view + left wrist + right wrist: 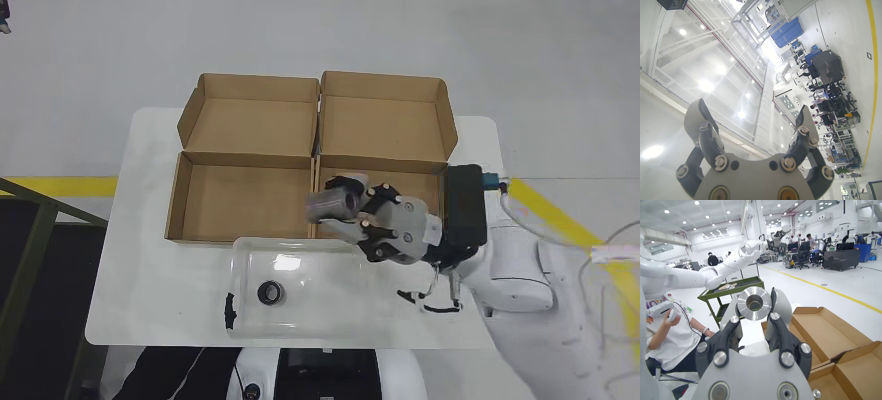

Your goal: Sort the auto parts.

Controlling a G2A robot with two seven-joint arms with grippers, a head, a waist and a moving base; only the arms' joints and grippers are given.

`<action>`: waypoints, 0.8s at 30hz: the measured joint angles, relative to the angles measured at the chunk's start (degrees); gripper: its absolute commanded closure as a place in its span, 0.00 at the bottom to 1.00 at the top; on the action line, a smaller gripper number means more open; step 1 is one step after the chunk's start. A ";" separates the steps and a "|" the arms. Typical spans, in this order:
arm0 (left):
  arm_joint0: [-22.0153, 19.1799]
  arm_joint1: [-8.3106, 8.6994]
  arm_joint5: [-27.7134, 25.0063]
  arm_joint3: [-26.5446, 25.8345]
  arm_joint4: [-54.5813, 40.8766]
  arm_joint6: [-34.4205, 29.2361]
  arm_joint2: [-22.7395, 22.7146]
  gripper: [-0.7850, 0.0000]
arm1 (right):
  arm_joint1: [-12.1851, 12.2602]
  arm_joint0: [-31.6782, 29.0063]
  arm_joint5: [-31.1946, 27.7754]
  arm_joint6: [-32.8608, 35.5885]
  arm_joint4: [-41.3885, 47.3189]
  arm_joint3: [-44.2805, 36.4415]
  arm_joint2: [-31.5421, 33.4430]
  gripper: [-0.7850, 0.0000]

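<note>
Right gripper (755, 306) is pinching a metal part (330, 207), a chunky silver cylinder with a hole in the end, squeezed between both fingers. It's up in the air, roughly above where the two boxes meet at their near edge. I honestly can't tell which box it's over.

Left gripper (752, 111) is spread wide with nothing in it, pointing up at the ceiling, so it's not involved right now.

Progress looks about midway to me. The left box (240, 200) has a bare floor, nothing sorted into it. What I can see of the right box (385, 125) has a small silver metal part in it, though the arm covers a good chunk of its tray, so something else could be hiding under there. The clear bin (330, 290) at the front of the table (150, 250) has a black ring (270, 292) sitting in it. There's also a small dark bit at the bin's left edge, too small to call.

So what's left is dropping the metal part into a box, then the ring needs picking and sorting.
</note>
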 measured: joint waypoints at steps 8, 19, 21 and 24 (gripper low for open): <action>0.00 0.00 0.00 0.00 0.00 0.00 0.00 0.00 | -0.68 4.63 1.01 3.08 -6.41 4.44 -6.25 1.00; 0.00 0.00 0.00 0.00 0.00 0.00 0.00 0.00 | 0.62 -2.43 2.30 11.43 -14.46 -1.57 -6.36 1.00; 0.00 0.00 0.00 0.00 0.00 0.00 0.00 0.00 | 0.75 -3.60 3.06 11.70 -15.63 -1.81 -6.48 1.00; 0.00 0.00 0.00 0.00 0.00 0.00 0.00 0.00 | 0.90 -4.70 3.94 12.41 -17.54 -1.58 -6.79 1.00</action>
